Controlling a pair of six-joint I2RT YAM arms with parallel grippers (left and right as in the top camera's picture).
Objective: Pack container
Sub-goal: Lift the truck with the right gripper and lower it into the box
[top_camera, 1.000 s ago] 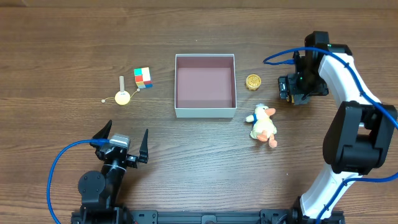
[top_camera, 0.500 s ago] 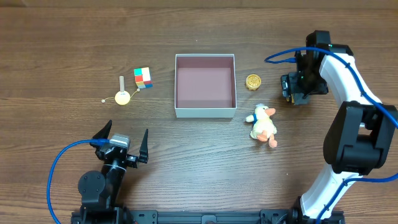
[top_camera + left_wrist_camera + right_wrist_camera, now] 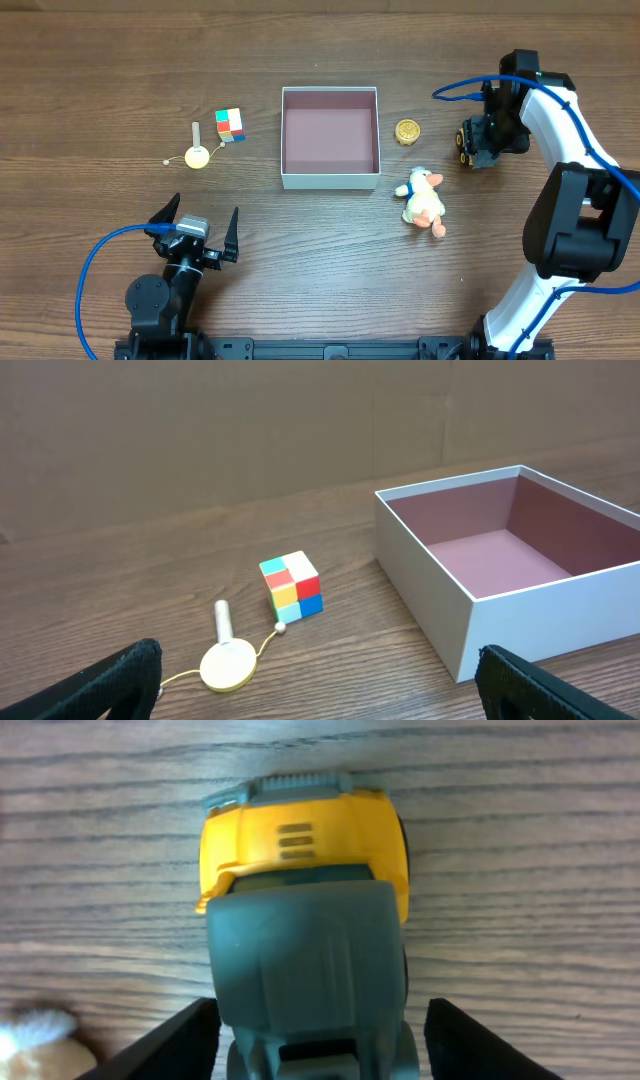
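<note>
Container [image 3: 330,180], empty at mid-counter; near the right edge the right hand [image 3: 318,1045] straddles a yellow-and-grey toy truck [image 3: 300,850], fingers apart, and should close squarely on its flanks before lifting; left hand [image 3: 318,675] idle near the front edge, also spread.

White box [image 3: 330,181] with a pink floor, yellow and grey toy truck [image 3: 300,850], many-coloured cube [image 3: 230,125], brown stripy wood table [image 3: 100,80].

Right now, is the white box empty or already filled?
Empty. The container shows only its bare pink floor in the overhead and left wrist views.
</note>
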